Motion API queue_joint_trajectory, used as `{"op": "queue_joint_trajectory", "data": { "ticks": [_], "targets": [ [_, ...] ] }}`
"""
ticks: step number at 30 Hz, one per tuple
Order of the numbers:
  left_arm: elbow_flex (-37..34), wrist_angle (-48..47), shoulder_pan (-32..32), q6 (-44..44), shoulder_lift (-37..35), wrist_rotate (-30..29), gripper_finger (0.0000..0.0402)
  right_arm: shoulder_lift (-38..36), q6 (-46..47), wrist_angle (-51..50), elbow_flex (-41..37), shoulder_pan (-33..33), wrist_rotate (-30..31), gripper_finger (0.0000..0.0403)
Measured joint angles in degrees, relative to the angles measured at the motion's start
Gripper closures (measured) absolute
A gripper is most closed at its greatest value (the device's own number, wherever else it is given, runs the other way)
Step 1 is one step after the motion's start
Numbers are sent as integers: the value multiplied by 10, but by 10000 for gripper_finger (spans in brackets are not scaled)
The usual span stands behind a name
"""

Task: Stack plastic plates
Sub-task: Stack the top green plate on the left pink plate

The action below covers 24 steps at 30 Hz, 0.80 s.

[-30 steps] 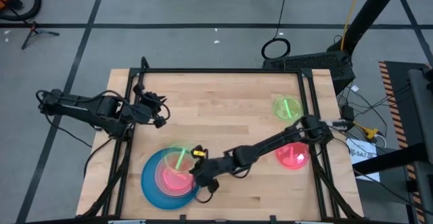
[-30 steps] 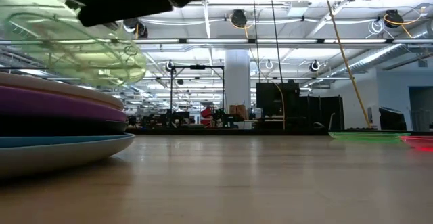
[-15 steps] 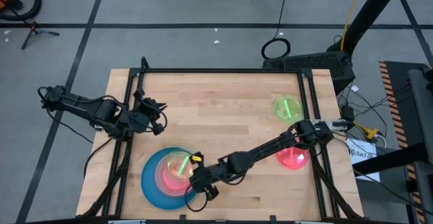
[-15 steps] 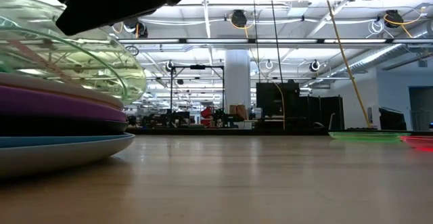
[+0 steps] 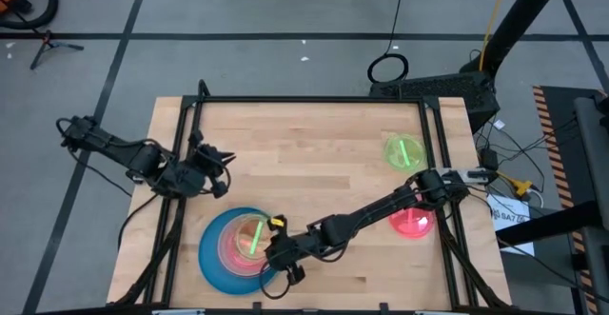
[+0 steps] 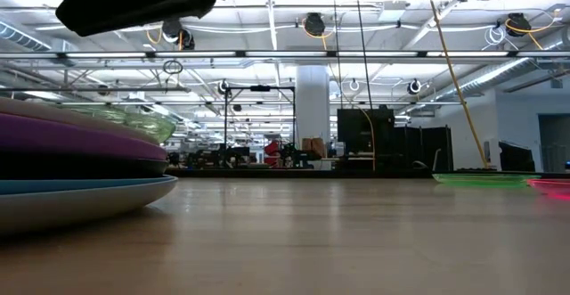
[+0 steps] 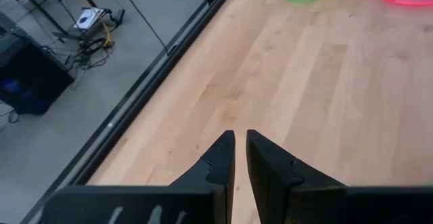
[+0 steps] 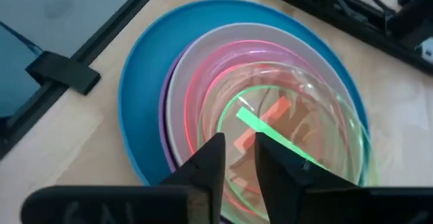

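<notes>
Stack [image 5: 240,248] near your left front corner, green plate [image 8: 291,149] on top | right gripper [image 8: 237,158] directly above it, fingers nearly closed, empty | left gripper [image 7: 240,158] closed, idle at left edge | remaining green plate [image 5: 403,150] and pink plate [image 5: 411,220] lie far right, nearer the right arm.

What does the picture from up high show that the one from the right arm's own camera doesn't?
Only the high view shows the left gripper waiting at the table's left edge, and two loose plates on the right: a green plate and a pink plate.

Only the right wrist view shows the layers closely: a clear green plate sitting inside a pink one, with a whitish plate below.

Both show the stack, its big blue plate and the right gripper.
</notes>
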Motion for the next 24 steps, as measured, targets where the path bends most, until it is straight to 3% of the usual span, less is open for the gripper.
{"op": "queue_joint_trajectory", "data": {
  "ticks": [8, 18, 24],
  "targets": [
    [0, 0, -30, -13, 16, 0, 355, 0, 78, -7, 0, 0, 23, 329],
    [0, 0, -42, -26, 40, 0, 355, 0, 124, -122, 0, -14, 228, 358],
    [0, 0, -49, -31, 49, 0, 355, 0, 172, -124, -28, -32, 204, 379]
  ]
}}
